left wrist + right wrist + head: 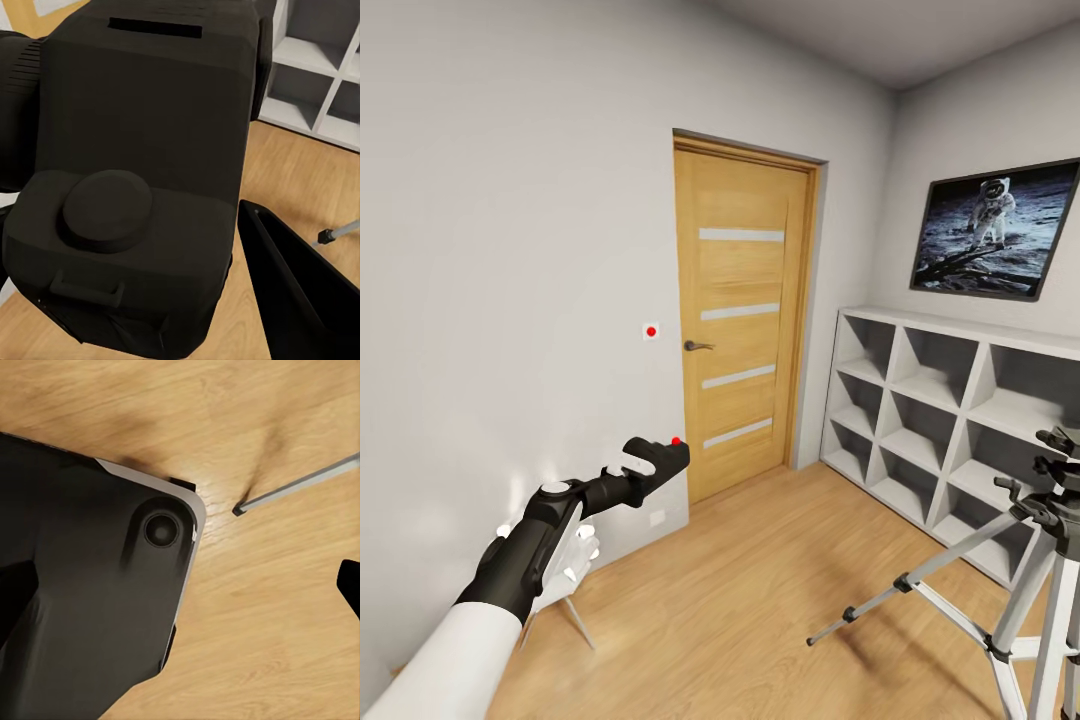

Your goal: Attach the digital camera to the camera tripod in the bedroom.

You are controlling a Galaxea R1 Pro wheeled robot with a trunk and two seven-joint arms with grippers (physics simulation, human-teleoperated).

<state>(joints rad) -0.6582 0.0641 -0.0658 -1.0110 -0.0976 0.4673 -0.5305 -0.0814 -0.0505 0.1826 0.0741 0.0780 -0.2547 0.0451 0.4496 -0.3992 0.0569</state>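
My left gripper [650,466] is shut on the digital camera [663,458], a small black box with a red button on top, held out at about waist height toward the wall beside the door. In the left wrist view the camera [135,172] sits close up against one black finger [300,300]. The camera tripod [1040,540] stands at the lower right, its silver legs spread and its black head at the frame edge, well right of the camera. One leg tip [292,491] lies on the floor in the right wrist view, where one black finger [349,585] of the right gripper stands far out to the side.
An oak door [745,320] with frosted strips is shut straight ahead. Grey cube shelving [950,410] lines the right wall under a moon-landing picture [995,228]. A white object [575,580] stands by the left wall under my arm. A black part of the robot's body [82,600] shows over the plank floor [760,600].
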